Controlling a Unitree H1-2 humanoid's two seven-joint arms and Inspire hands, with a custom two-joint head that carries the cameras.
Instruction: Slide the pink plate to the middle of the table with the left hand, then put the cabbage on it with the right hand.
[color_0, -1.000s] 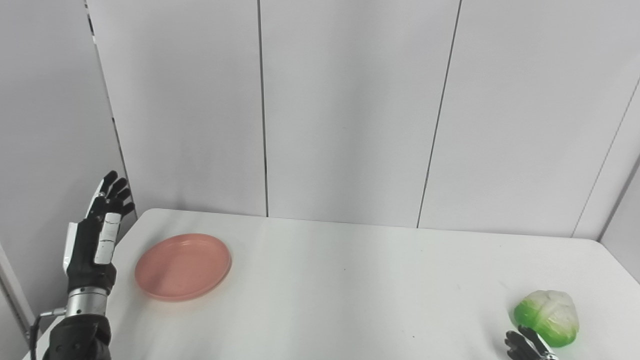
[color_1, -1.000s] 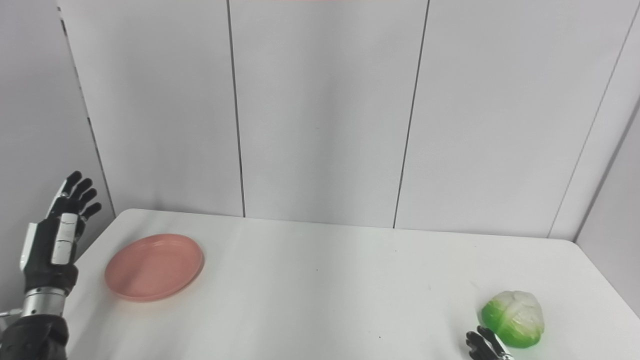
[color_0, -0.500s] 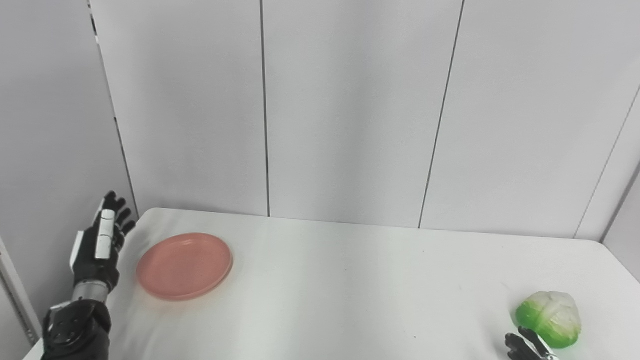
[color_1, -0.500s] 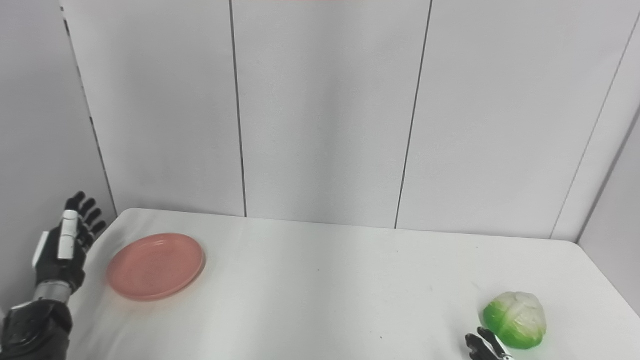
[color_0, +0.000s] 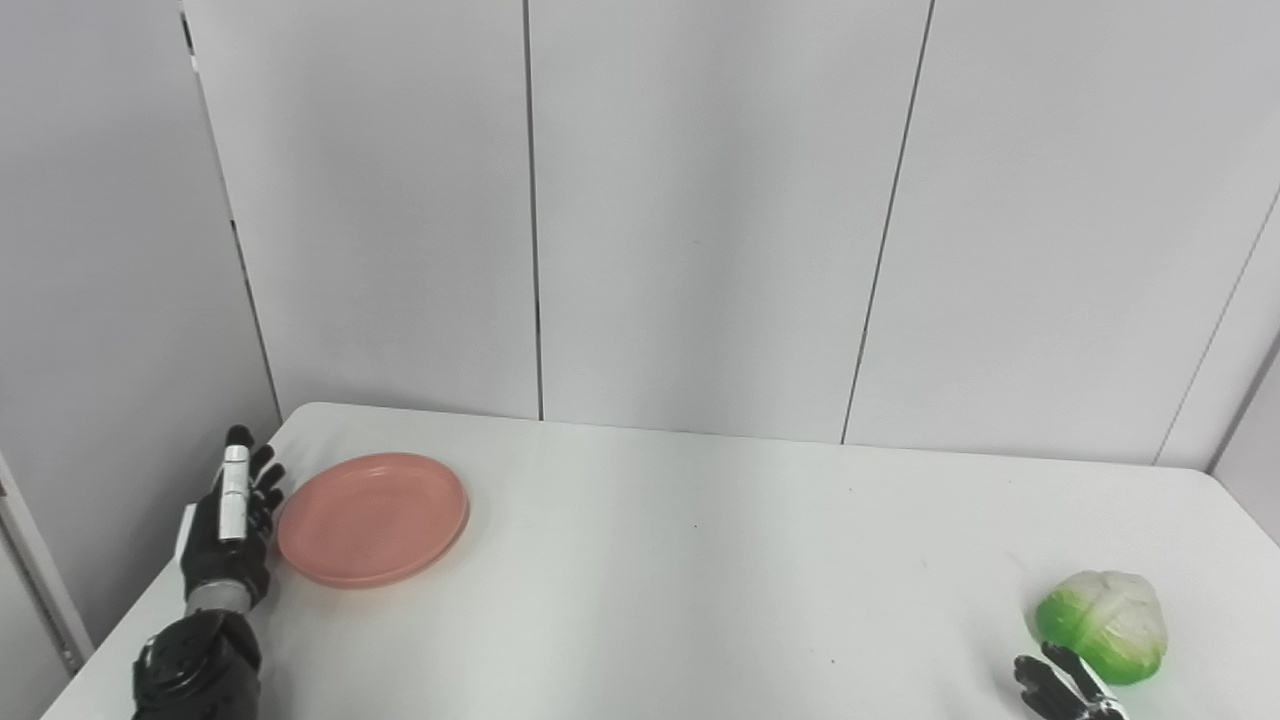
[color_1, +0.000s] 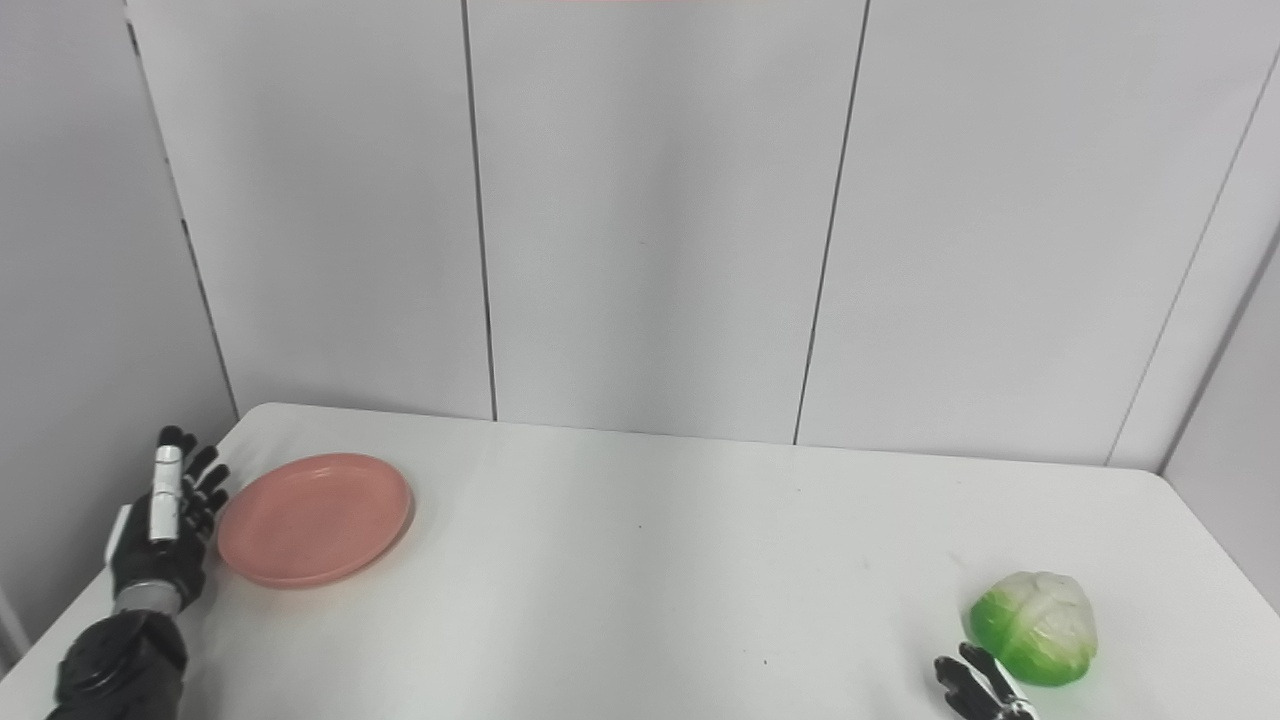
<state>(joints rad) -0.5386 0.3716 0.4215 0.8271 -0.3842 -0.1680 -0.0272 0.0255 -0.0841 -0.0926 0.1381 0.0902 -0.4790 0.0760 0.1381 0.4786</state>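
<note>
**At the surface's left edge, a hand flanks the plate**

On the white surface (color_0: 640, 560), the left hand (color_0: 228, 525) stands released, fingers straight, just beside the pink plate (color_0: 372, 518) at far left. Far right, the cabbage (color_0: 1102, 626) sits near the right hand (color_0: 1062, 688), mostly cropped; its grip cannot be told.

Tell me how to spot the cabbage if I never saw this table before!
Look at the white table and go to its near right corner. The cabbage sits there, just beyond the right hand. It is a round lump, bright green below and whitish on top, unlike the flat pink plate far away at the left end.
</note>
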